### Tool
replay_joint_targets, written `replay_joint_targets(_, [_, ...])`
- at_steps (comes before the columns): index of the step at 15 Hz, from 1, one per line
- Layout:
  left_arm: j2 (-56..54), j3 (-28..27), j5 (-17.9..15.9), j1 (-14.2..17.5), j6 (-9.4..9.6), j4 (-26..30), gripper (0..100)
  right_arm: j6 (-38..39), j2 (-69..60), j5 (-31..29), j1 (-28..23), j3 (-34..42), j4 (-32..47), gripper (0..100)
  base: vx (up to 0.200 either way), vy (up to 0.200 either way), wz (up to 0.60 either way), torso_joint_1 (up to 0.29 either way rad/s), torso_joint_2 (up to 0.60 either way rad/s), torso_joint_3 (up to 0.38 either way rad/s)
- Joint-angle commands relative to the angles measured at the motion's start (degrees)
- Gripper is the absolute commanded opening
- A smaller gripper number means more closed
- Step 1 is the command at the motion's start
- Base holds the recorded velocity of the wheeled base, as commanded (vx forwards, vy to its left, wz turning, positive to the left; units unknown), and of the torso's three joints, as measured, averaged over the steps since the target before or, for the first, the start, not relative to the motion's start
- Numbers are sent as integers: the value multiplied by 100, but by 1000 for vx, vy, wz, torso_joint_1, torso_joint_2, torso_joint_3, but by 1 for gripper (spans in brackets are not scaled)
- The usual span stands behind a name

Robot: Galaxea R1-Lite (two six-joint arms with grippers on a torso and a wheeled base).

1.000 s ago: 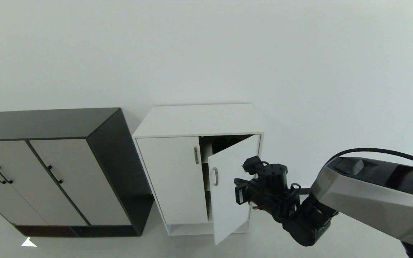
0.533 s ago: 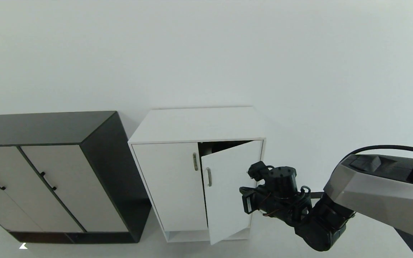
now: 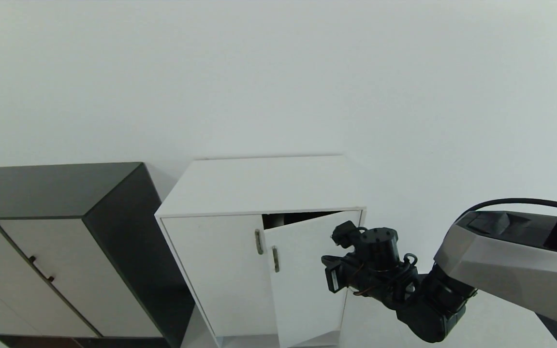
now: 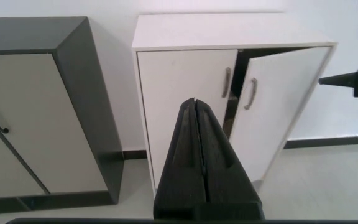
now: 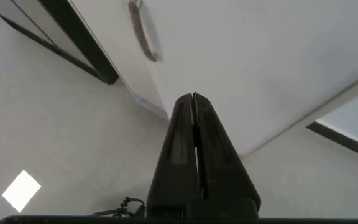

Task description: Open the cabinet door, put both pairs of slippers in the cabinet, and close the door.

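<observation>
Door (image 3: 307,275) less ajar, closed right claw (image 5: 194,98) in front of it

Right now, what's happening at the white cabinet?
The right gripper, shut and empty, is in front of the outer face of the white cabinet's right door, which stands only slightly ajar; this looks like the door-closing step. The left door is shut. The left gripper, also shut and empty, is held back, facing the cabinet. The interior is too dark to confirm slippers. A dark cabinet stands beside it.
</observation>
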Motion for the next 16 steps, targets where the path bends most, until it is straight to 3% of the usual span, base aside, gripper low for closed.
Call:
replay_joint_targets(1, [4,0,1,0,-4,0,0,2,94,1,-3,-51,-4,0,0,0,0,0,0,0])
replay_joint_targets(6, [4,0,1,0,-4,0,0,2,305,-7,-12,-359,-13,0,0,0,0,0,0,0])
replay_joint_targets(13, [4,0,1,0,-13,0,0,11,947,-51,-205,-1853,444,0,0,0,0,0,0,0])
replay_joint_targets(16, [4,0,1,0,-13,0,0,11,1043,-51,-328,-2002,568,0,0,0,0,0,0,0])
